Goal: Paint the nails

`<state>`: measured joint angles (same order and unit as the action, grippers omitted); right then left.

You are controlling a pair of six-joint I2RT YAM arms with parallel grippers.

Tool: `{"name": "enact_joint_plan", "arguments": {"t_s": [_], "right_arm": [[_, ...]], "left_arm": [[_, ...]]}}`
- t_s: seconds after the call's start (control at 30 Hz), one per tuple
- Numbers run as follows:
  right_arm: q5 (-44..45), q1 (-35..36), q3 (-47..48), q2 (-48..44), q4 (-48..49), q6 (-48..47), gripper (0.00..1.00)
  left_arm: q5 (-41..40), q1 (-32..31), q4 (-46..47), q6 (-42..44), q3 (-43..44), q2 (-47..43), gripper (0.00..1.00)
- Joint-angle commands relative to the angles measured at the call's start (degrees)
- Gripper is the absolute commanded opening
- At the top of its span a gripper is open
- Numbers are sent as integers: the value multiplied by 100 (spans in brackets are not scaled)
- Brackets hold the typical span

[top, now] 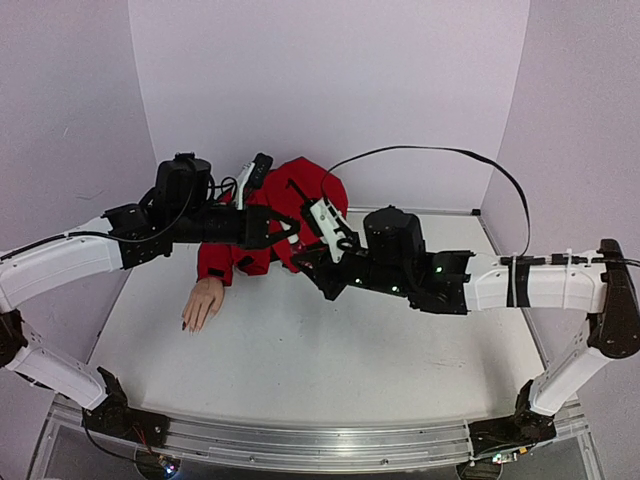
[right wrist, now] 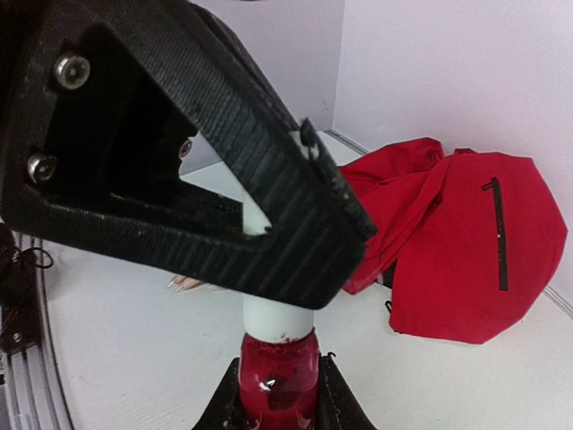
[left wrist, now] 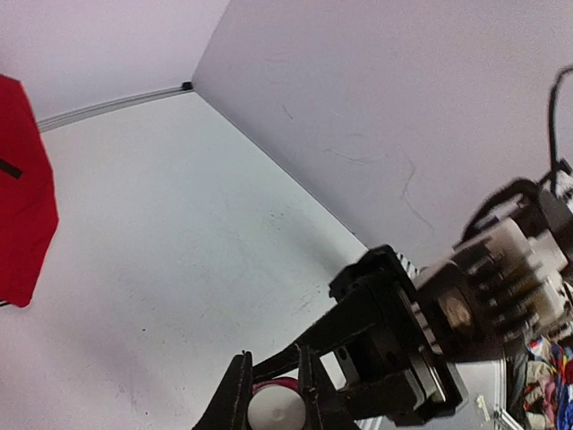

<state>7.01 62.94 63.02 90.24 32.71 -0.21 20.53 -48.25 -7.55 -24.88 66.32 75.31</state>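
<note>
Nails (top: 190, 324) lie apart. Our right end effector (right wrist: 279, 394) pinches the bottle (right wrist: 282, 354); the left end effector (left wrist: 271, 381) clamps its cap (left wrist: 277, 414) for unscrewing.

- Light: bright, even and diffuse in all three views; no lamp is in frame.
- Shadows: soft only, with a faint one on the table (right wrist: 421, 345) under the edge of the red jacket (right wrist: 466, 233), right wrist view.
- Glare: a small white glint on the red bottle (right wrist: 269, 385); its white cap (left wrist: 274, 414) is nearly washed out in the left wrist view.
- Blur: the right arm (left wrist: 488, 287) is smeared and out of focus in the left wrist view.
- Distortion: wide-angle bowing of the metal rail (top: 320, 446) at the bottom edge of the top view.
- Resolution: the nails (top: 188, 322) are too small to read in detail from above.
</note>
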Motion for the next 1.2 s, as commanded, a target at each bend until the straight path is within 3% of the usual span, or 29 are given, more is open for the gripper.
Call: {"name": "enact_joint_plan", "arguments": {"t_s": [0.0,0.1,0.17,0.23,0.37,0.43,0.57,0.7,0.77,1.0,1.17], "right_arm": [[-3054,-547,6,-679,670,579,0],[-5929,-947,-47,-779,1613,1527,0],[-7039,-936,-129,-774,2831,2475,0],[-7333,-924,-312,-762,4138,3524,0],[-7129,-924,-497,-846,4412,3689,0],[-6881,-932,-611,-900,4313,3494,0],[-5798,-933,-591,-1172,2244,1886,0],[-4336,-932,-772,-1523,1224,920,0],[-3808,-940,-796,-1618,922,629,0],[-1505,-763,-777,-1421,775,286,0],[117,-313,-477,-1022,704,73,0]], "left_arm": [[3079,-142,543,942,246,65,2],[4923,-165,582,1691,208,-32,0],[5506,-182,588,1951,243,-104,0],[5776,-185,588,2004,355,-96,0],[5777,-185,588,2064,403,-121,0],[5473,-180,596,1956,359,-208,3],[4430,-156,591,1764,52,-598,44],[3083,-141,587,1756,-514,-1259,72],[2339,-141,571,1530,-712,-1520,81],[64,-141,527,-130,-511,-1399,82],[-372,-141,537,-477,-90,-849,81]]}}
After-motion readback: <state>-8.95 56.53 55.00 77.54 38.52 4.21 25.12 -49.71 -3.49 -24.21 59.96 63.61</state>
